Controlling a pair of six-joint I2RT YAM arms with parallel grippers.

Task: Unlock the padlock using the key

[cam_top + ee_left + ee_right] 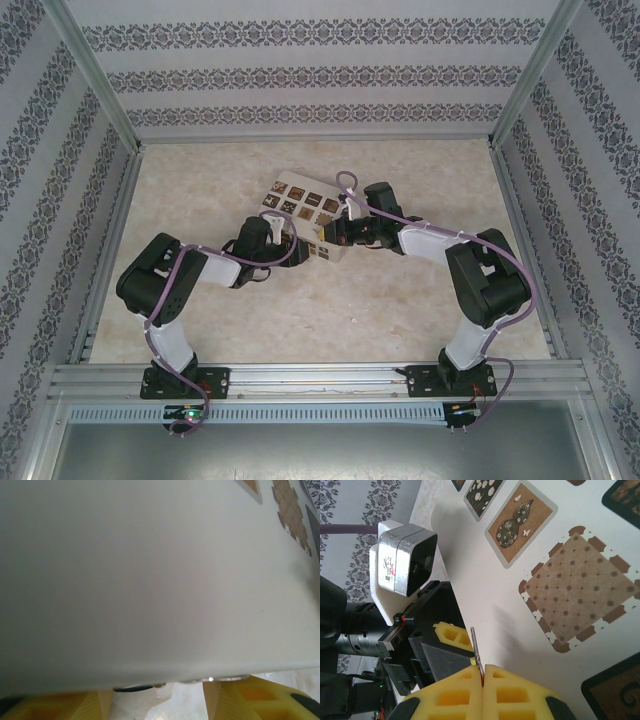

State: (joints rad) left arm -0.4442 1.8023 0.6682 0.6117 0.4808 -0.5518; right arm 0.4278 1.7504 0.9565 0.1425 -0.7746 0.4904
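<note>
The right fingers (pixel 512 695) pinched the key (pixel 475 647) beside the cream box (pixel 485 580). The left fingers (pixel 260 702) stood spread at its edge

We see the cream box (pixel 150 580) as a close blur by the left wrist, where the picture's lower edge cuts off the left claw's (pixel 155 702) yellow fingers (pixel 260 702). A dark curve (pixel 132 688) and a silver glint (pixel 220 679) under the box are too blurred for us to name. The right claw's (pixel 483 677) pads (pixel 512 692) hide the key's (pixel 475 645) lower end, and the bottom edge crops its fingers.
</note>
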